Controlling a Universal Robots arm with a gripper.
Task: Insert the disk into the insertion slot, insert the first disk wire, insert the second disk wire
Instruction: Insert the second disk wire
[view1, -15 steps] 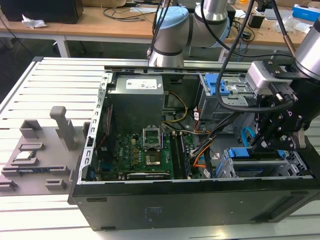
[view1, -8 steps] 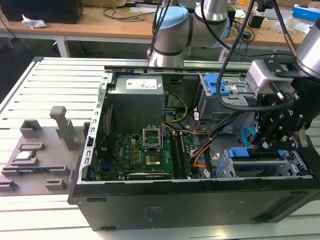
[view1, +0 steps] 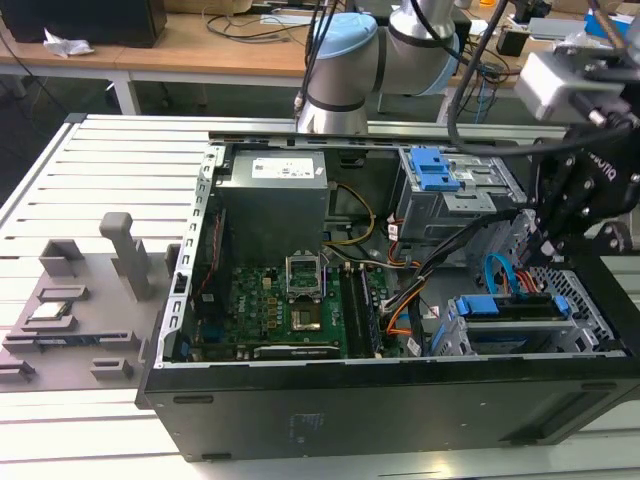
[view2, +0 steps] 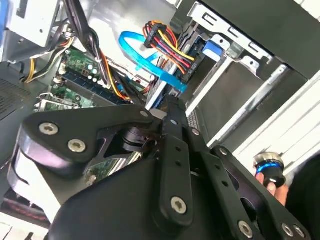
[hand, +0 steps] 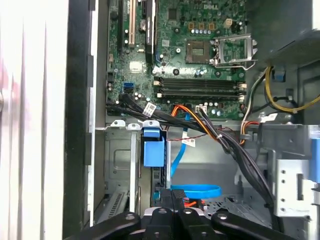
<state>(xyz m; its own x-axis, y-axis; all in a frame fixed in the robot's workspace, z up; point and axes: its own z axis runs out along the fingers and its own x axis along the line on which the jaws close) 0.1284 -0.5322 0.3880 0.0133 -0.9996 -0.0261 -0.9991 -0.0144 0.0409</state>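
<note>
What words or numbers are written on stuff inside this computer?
Sticker on the power supply: print too small to read.
Motherboard: "DELL" in white; smaller lettering too blurred to read.
Tag on the black cables: too small to read.
Nothing else has writing I can make out.

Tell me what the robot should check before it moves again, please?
1. The disk sits in the insertion slot: ok.
2. The gripper is right by the second disk wire: ok.
3. The gripper holds the second disk wire: cannot tell.
4. The second disk wire's end is plugged in: cannot tell.
5. The orange and yellow wire bundle is plugged in: cannot tell.
</note>
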